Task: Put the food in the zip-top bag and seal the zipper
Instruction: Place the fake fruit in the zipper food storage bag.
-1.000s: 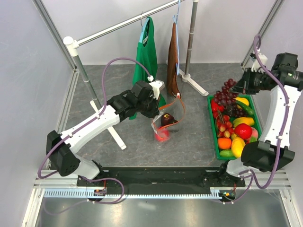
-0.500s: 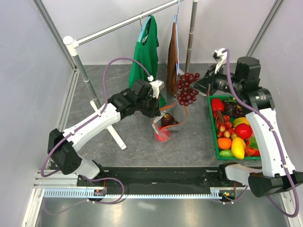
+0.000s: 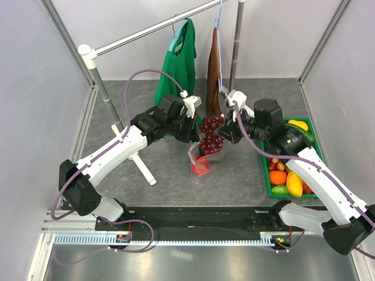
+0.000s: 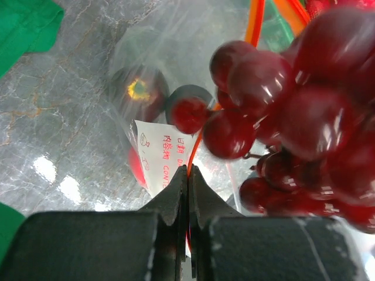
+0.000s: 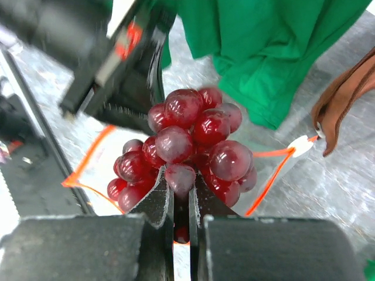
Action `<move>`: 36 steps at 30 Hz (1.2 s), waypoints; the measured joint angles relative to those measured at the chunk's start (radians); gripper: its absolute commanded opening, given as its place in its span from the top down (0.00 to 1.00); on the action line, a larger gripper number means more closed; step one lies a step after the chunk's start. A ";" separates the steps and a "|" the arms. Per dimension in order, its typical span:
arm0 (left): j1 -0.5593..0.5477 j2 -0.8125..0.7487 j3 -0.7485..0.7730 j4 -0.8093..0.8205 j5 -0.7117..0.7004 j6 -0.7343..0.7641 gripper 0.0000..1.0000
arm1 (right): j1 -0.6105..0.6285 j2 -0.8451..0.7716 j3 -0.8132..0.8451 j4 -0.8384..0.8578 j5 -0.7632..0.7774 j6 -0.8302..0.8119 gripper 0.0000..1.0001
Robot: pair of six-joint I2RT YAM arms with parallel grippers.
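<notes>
The zip-top bag stands in the middle of the table with its mouth held up. My left gripper is shut on the orange zipper at the rim. Through the plastic I see a dark maroon fruit and a red apple. My right gripper is shut on a bunch of dark red grapes, which hangs right over the bag's mouth. In the right wrist view the grapes sit above the orange rim, and the whitish tab lies to the right.
A green tray of mixed toy fruit stands on the right. Behind the bag a clothes rack carries a green garment and a brown one. The rack's white foot lies left of the bag.
My right arm has swung left from above the tray, carrying the grapes to above the bag's mouth. My left gripper has kept its hold on the rim, almost still.
</notes>
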 measured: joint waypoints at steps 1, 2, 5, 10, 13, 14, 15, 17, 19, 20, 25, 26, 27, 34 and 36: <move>0.005 0.000 0.001 0.000 0.008 -0.003 0.98 | 0.018 -0.011 -0.016 0.001 0.024 -0.011 1.00; 0.009 0.000 0.001 0.000 0.015 -0.005 0.98 | 0.039 -0.021 -0.032 0.000 0.051 -0.028 1.00; 0.021 0.003 0.002 0.000 0.030 -0.013 0.98 | 0.104 -0.040 -0.072 0.000 0.122 -0.074 1.00; 0.030 0.014 0.008 -0.002 0.042 -0.026 0.98 | 0.171 -0.064 -0.114 -0.002 0.211 -0.138 1.00; 0.035 0.016 0.008 -0.002 0.049 -0.031 0.98 | 0.195 -0.078 -0.123 0.000 0.248 -0.168 0.76; 0.038 0.016 0.008 -0.002 0.056 -0.034 0.98 | 0.201 -0.083 -0.125 -0.003 0.252 -0.182 0.68; 0.040 0.016 0.008 -0.002 0.061 -0.035 0.98 | 0.207 -0.086 -0.125 -0.011 0.243 -0.202 0.56; 0.043 0.016 0.008 -0.002 0.067 -0.038 0.98 | 0.211 -0.085 -0.125 -0.028 0.228 -0.219 0.45; 0.044 0.017 0.008 -0.002 0.068 -0.040 0.98 | 0.214 -0.070 -0.114 -0.063 0.211 -0.235 0.33; 0.045 0.017 0.008 -0.002 0.068 -0.040 0.98 | 0.214 -0.057 -0.104 -0.079 0.208 -0.237 0.30; 0.047 0.017 0.008 -0.002 0.070 -0.040 0.98 | 0.215 -0.030 -0.039 -0.128 0.242 -0.188 0.26; 0.048 0.017 0.008 -0.002 0.071 -0.040 0.98 | 0.215 -0.031 -0.024 -0.132 0.258 -0.167 0.27; 0.049 0.017 0.008 -0.001 0.071 -0.040 0.98 | 0.214 -0.031 -0.007 -0.135 0.272 -0.145 0.28; 0.055 0.017 0.008 -0.002 0.085 -0.041 0.98 | 0.188 -0.056 0.021 -0.203 0.361 0.008 0.34; 0.056 0.017 0.008 -0.001 0.085 -0.041 0.98 | 0.173 -0.057 0.013 -0.240 0.393 0.044 0.37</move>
